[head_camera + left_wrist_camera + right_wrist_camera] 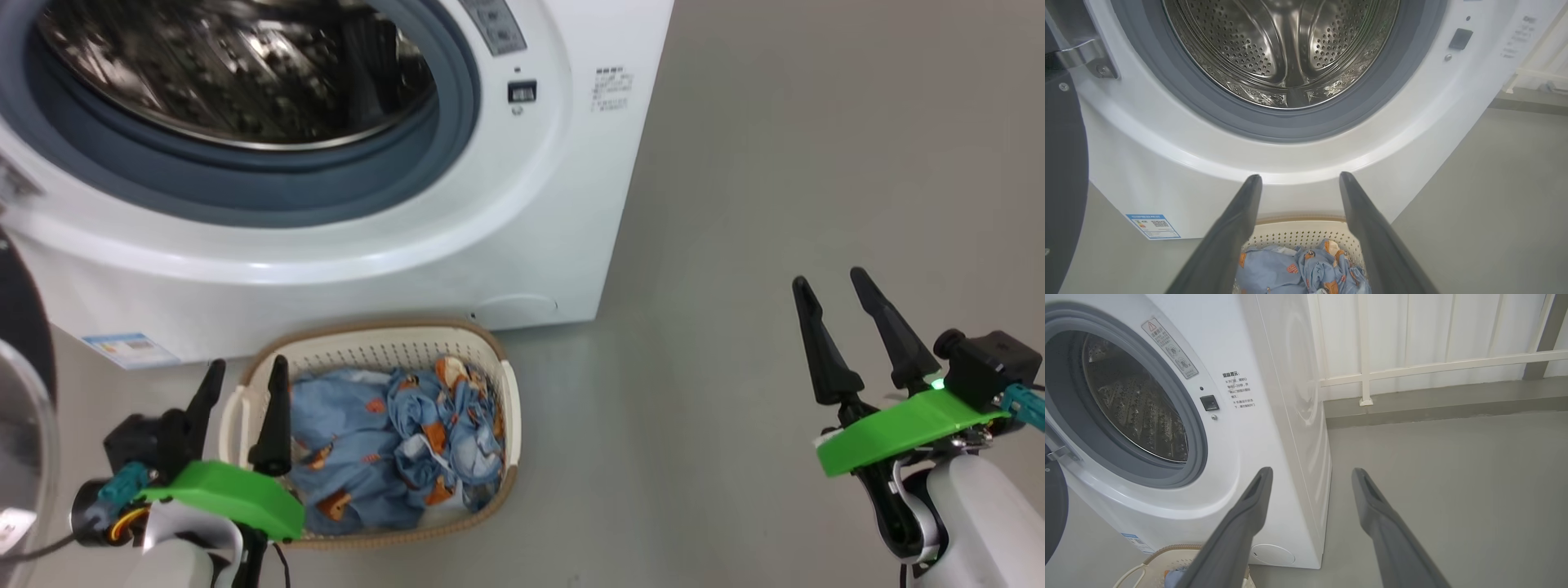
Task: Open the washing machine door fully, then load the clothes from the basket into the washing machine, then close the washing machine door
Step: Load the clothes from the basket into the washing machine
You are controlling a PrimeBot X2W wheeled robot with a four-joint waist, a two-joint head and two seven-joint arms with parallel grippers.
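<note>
The white washing machine (539, 188) stands with its steel drum (1282, 49) exposed. The washing machine door (1065, 163) is swung out at the left, and its glass bowl (20, 441) shows at the head view's left edge. On the floor in front sits the cream basket (384, 343), holding the light blue printed clothes (392, 441). My left gripper (247, 366) hangs open over the basket's left side, above the clothes (1298, 269), with nothing between its fingers. My right gripper (829, 278) is open and empty over bare floor, right of the machine (1257, 437).
Grey floor (775, 204) stretches to the right of the machine. A white railing and wall (1412, 367) run behind it. A blue label (1153, 226) marks the machine's lower left corner. The basket's rim (1163, 555) lies close to the machine's front.
</note>
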